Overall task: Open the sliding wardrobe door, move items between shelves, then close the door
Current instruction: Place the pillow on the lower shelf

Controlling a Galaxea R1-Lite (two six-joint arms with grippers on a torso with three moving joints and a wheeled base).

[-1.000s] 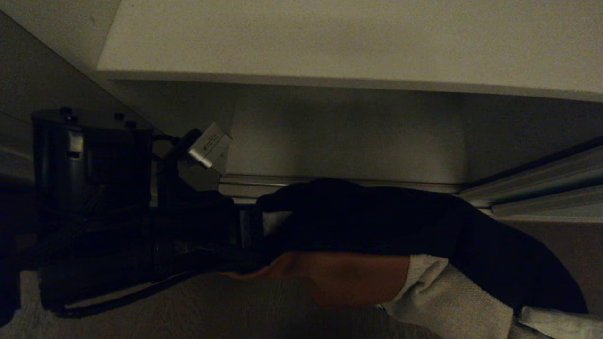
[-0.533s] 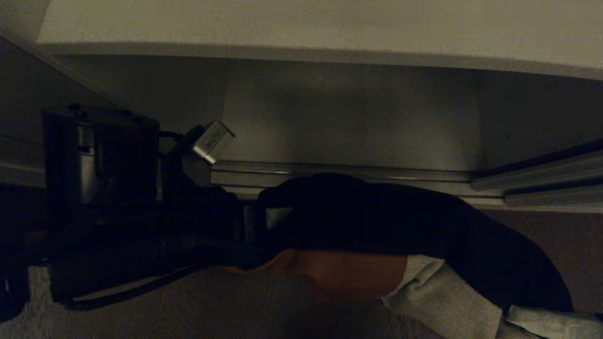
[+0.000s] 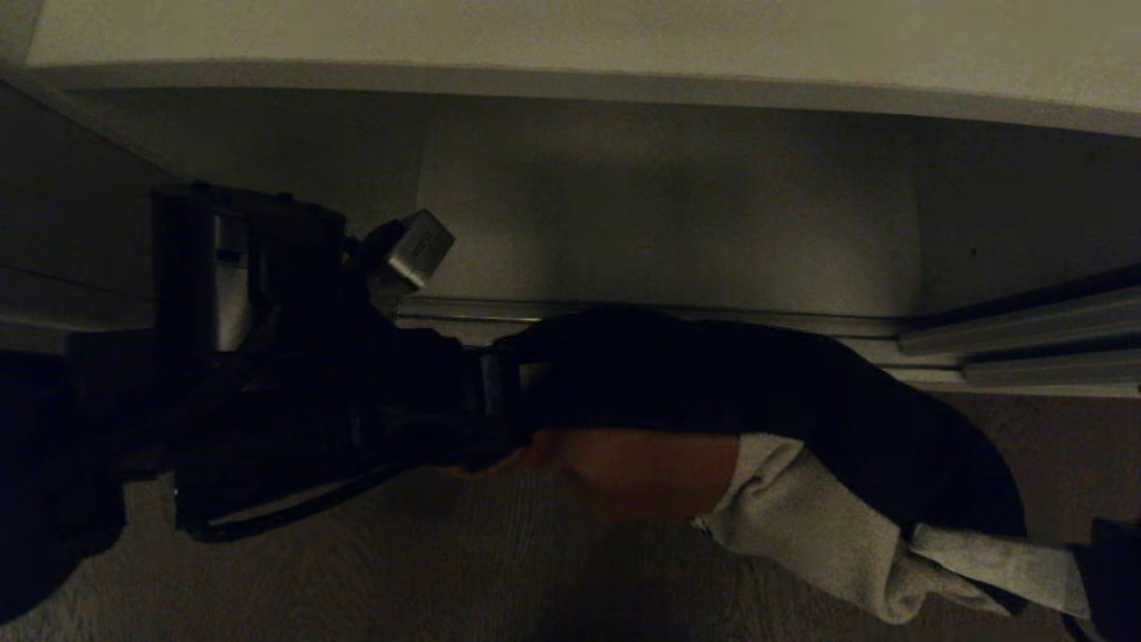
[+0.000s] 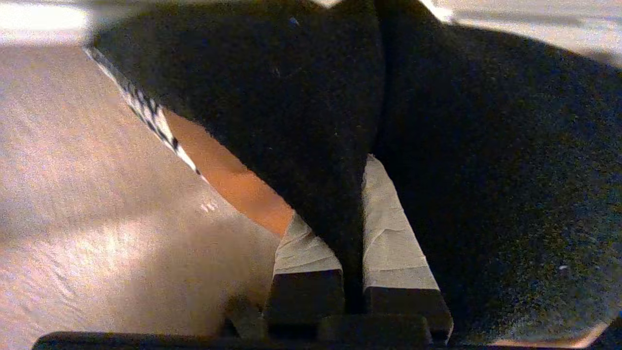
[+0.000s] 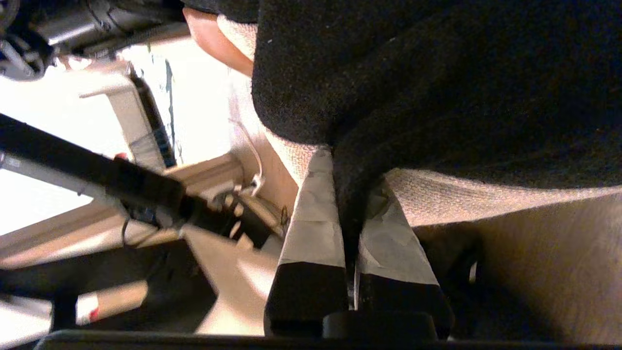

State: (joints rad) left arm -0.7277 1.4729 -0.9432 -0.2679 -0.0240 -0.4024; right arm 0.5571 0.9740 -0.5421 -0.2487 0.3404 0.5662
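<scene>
Both end effectors, left [image 4: 351, 233] near the centre, right [image 5: 351, 228] at four o'clock, pinch the garment stack [image 3: 713, 392] to carry it level toward the shelf [image 3: 535, 40].

Floor [image 3: 499, 580]: pale surface with a fine wood grain, filling the lower part of the head view, dim and in shadow. In the left wrist view it shows light and textured, with a brighter patch. Track rails [image 3: 1025, 343]: silver metal, several parallel grooved strips lying along the floor's far edge, level across the middle and slanting upward toward the right side.
</scene>
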